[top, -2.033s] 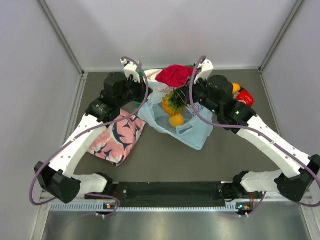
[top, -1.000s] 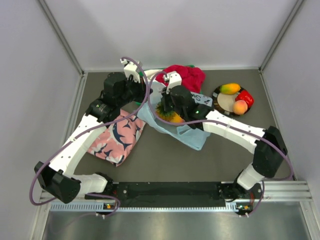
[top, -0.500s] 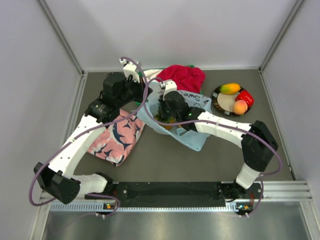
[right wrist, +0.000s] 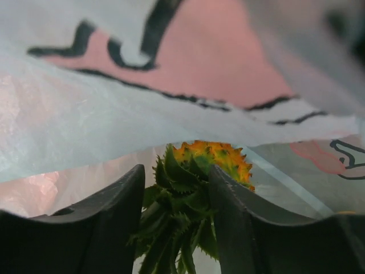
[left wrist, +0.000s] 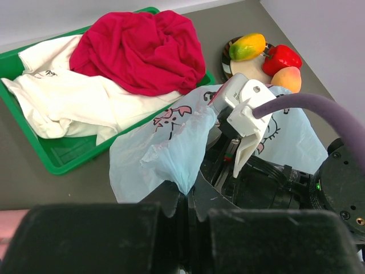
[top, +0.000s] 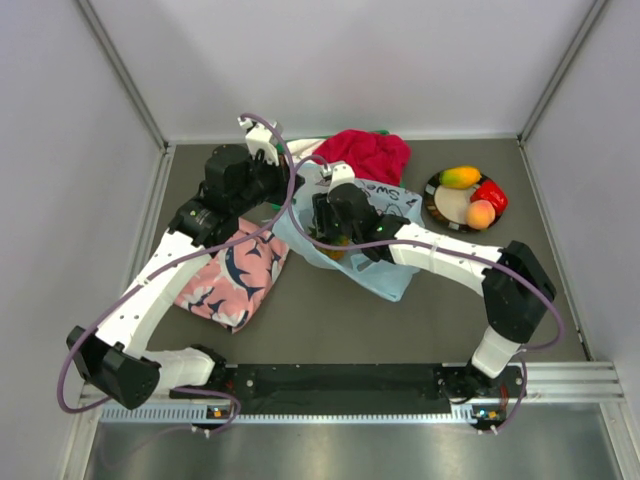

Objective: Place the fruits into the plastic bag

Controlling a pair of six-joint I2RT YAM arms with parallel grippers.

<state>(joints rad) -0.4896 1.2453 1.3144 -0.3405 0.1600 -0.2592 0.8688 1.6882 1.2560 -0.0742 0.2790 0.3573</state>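
The light-blue plastic bag (top: 388,276) lies mid-table. My left gripper (left wrist: 188,197) is shut on a gathered edge of the bag (left wrist: 171,149) and holds its mouth up. My right gripper (right wrist: 177,177) is inside the bag, jaws opening round the green crown of the pineapple (right wrist: 214,157); from above the wrist (top: 338,215) hides most of it. The mango (top: 459,177), red pepper-like fruit (top: 491,193) and peach (top: 481,214) sit on a plate (top: 447,206) at the back right.
A green tray (left wrist: 63,162) with a red cloth (top: 365,153) and white clothes stands behind the bag. A pink shark-print cloth (top: 235,275) lies left of the bag, under the left arm.
My right arm swung left from near the plate and lowered the pineapple into the bag's mouth. In the last half second it barely moved. The left gripper kept its hold.
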